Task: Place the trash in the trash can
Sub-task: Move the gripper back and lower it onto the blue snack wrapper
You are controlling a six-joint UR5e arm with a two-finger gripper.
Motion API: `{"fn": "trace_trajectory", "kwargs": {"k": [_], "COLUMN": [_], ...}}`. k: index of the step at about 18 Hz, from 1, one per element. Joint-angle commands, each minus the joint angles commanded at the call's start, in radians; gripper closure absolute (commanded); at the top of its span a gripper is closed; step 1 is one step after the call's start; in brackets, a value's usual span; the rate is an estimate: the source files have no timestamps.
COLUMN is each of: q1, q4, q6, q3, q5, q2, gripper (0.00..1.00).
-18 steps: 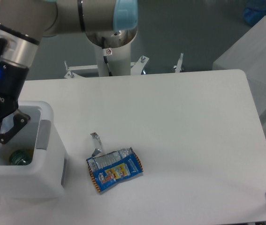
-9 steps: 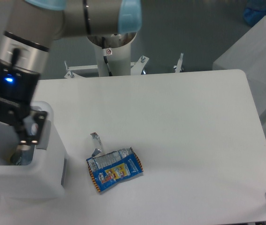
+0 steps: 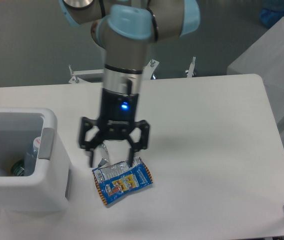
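A crumpled blue snack wrapper (image 3: 123, 180), silver at its top edge, lies flat on the white table (image 3: 207, 140) near the front. My gripper (image 3: 110, 162) hangs high over the table, near the wrapper's upper edge in the picture, open, with one finger on each side and nothing held. The white trash can (image 3: 24, 165) stands at the left edge. Inside it a clear plastic bottle (image 3: 31, 152) leans against the right wall, with a dark green item (image 3: 17, 168) beside it.
A small silver scrap (image 3: 102, 162) lies just above the wrapper, partly behind the fingers. The robot's base post stands at the table's far edge. A pale grey box (image 3: 272, 55) sits off the table at the right.
The arm has swung right from over the trash can to above the snack wrapper. The bottle now shows inside the can, no longer covered by the gripper.
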Motion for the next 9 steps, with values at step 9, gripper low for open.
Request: {"fn": "trace_trajectory", "kwargs": {"k": [9], "q1": [0.031], "q4": [0.000], "q6": [0.103], "q3": [-0.034], "q5": [0.129], "q2": [-0.175], "gripper": [0.08]}}
